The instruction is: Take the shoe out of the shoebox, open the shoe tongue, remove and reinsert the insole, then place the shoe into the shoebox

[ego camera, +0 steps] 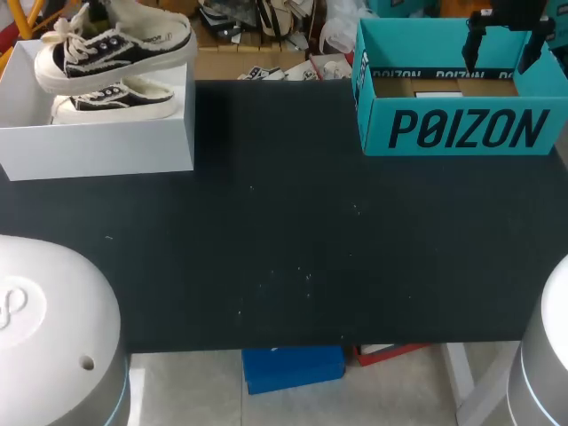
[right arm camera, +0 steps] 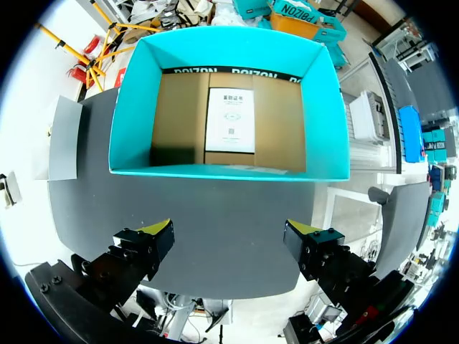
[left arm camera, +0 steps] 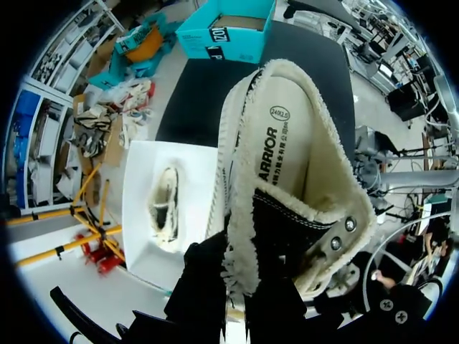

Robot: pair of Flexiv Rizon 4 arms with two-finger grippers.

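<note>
A black canvas shoe (ego camera: 111, 51) with a cream sole and fuzzy trim hangs just above the white shoebox (ego camera: 98, 146) at the table's far left. My left gripper (left arm camera: 240, 287) is shut on the shoe's (left arm camera: 280, 165) front collar edge; its yellow tips are hidden. The shoe's printed insole faces the left wrist camera. A second, matching shoe (ego camera: 115, 100) lies inside the white box (left arm camera: 140, 215). My right gripper (right arm camera: 231, 233) stands open above the near side of a teal box (right arm camera: 129, 122), with nothing between its fingers.
The teal box (ego camera: 461, 129) stands at the far right; it holds only a cardboard floor with a white paper sheet (right arm camera: 231, 120). The black table (ego camera: 284, 248) stretches between the two boxes.
</note>
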